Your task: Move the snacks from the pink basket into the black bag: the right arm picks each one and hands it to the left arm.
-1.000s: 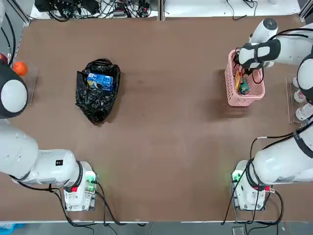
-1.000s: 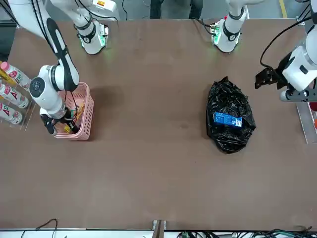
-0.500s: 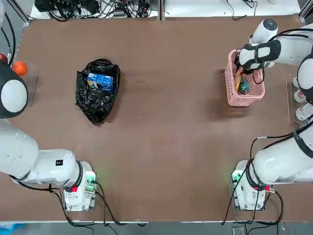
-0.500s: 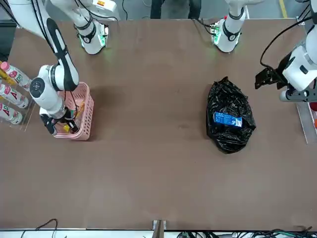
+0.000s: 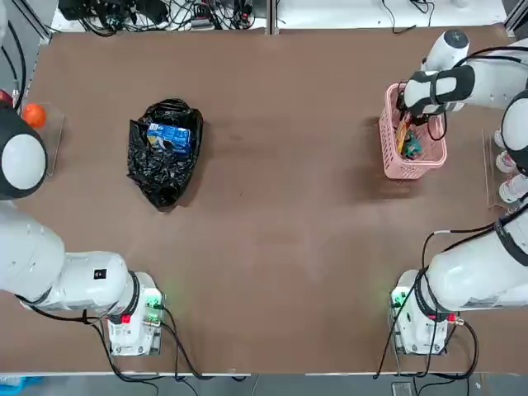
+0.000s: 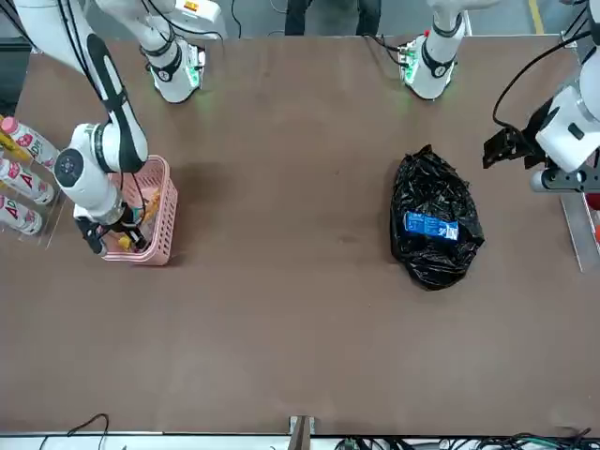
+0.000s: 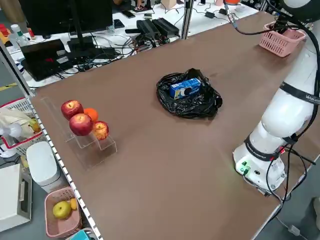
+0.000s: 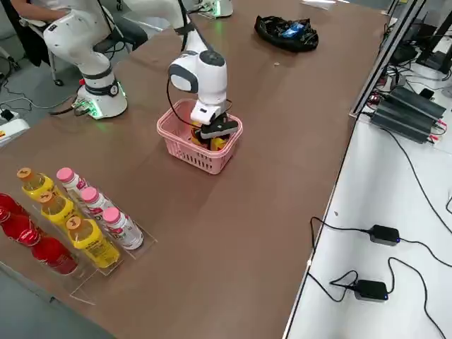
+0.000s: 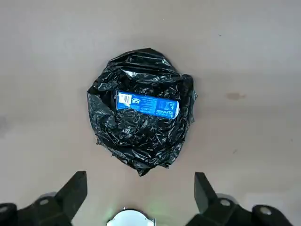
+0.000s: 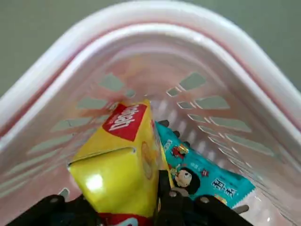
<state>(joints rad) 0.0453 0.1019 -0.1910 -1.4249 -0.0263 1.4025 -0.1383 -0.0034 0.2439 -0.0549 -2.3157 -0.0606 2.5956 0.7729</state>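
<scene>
The pink basket [image 5: 384, 136] [image 6: 159, 225] stands at the table's right side. My right gripper [image 10: 110, 197] [image 8: 215, 131] reaches down into it, shut on the long yellow-orange pack with red marks [image 10: 117, 160] [image 5: 403, 132]. Beside that pack a small teal snack [image 10: 202, 176] lies on the basket floor. The black bag [image 5: 161, 169] [image 9: 141, 141] sits at the left middle of the table with the blue pack [image 5: 169, 136] [image 9: 147, 104] lying on top of it. My left gripper [image 9: 138, 193] [image 6: 504, 148] hangs open, high above the table beside the bag.
White, yellow and red bottles [image 8: 78, 212] [image 6: 19, 178] stand in a clear rack right of the basket. Apples and an orange [image 7: 82, 120] rest on a clear stand at the table's left edge. Cables [image 5: 165, 12] run along the far edge.
The right gripper's fingers have closed on the yellow-orange pack inside the basket. The basket has not shifted. The left arm has not moved.
</scene>
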